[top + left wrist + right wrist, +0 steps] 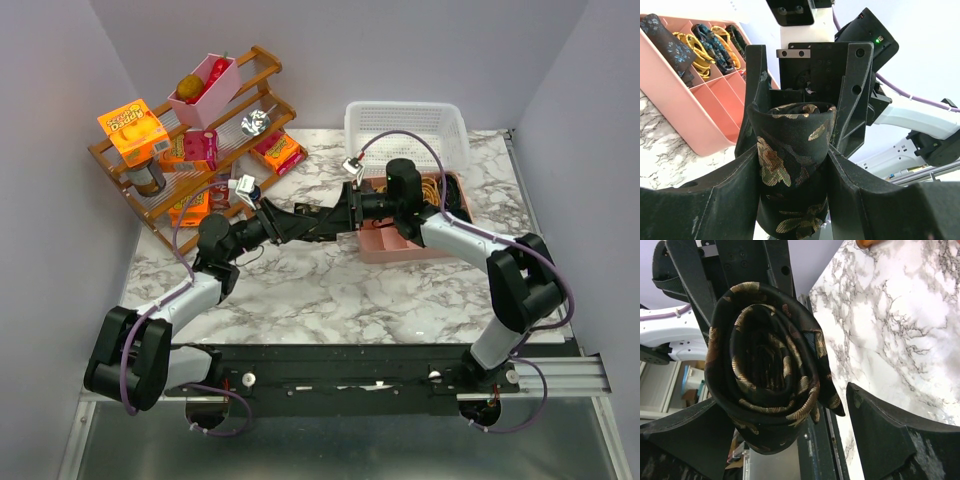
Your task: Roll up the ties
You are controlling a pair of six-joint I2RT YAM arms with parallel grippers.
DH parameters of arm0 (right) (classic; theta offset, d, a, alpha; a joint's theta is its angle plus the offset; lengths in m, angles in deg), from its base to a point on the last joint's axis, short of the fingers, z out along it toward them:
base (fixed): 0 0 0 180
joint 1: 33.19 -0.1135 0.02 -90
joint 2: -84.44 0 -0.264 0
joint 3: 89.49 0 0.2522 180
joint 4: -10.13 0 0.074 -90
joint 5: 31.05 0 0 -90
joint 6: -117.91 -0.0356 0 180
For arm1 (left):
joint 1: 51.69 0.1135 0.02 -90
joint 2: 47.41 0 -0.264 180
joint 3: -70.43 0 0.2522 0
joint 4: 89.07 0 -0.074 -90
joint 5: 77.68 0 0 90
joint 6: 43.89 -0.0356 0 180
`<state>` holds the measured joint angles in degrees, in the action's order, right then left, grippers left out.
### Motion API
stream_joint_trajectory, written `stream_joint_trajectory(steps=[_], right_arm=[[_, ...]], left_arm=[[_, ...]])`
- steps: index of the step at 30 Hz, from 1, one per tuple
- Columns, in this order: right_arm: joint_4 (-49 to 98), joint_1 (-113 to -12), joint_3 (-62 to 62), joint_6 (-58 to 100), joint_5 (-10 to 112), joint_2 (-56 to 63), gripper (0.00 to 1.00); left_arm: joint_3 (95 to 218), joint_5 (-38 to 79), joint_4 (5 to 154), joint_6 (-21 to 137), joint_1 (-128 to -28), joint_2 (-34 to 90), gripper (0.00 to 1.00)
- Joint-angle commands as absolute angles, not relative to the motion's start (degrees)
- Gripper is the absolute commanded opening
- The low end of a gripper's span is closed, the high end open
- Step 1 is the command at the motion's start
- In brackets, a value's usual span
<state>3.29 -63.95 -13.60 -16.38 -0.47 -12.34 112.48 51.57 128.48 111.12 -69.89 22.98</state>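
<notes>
The left claw (792, 167) is gripping a black fabric tie with a gold-brown leaf pattern (790, 165), wound into a tight coil. Its two fingers are pressing on the coil's opposite sides, and the coil is sticking out past the fingertips.

The right claw (790, 425) is facing the left claw head-on above the white marble-patterned surface (300, 290), so the two are meeting tip to tip. Its jaws are standing open around the same tie (765, 365). The coil's spiral end is pointing straight into this claw, and one finger (890, 440) is standing clear of the fabric with a gap showing. Whether the other finger is touching the coil cannot be told.

Ahead of the left claw and off to its left, a pink plastic tray with divided compartments (695, 115) is sitting on the surface. Other rolled ties, some dark (665, 40) and one yellow (692, 50), are lying in its far compartments, while the nearer ones are showing bare pink floor.
</notes>
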Motion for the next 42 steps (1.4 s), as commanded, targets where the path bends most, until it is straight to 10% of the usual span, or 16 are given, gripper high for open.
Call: stream_joint_trajectory(steps=[1,27,42], right_arm=[[-1.68,-64.56,-14.82,-19.28,-2.83,-13.74,0.90],[-2.65,-64.83,-15.00,-20.87,-4.51,-15.85,0.47],[5.16,-64.74,-12.28,-16.21,-2.05,-14.36,0.38]], left_arm=[[114.33,50.64,131.05,111.76,-70.85,22.64,0.58],[114.60,49.33,129.64,110.62,-71.73,24.48,0.62],[117.85,44.94,114.12,99.82,-71.73,23.08,0.95]])
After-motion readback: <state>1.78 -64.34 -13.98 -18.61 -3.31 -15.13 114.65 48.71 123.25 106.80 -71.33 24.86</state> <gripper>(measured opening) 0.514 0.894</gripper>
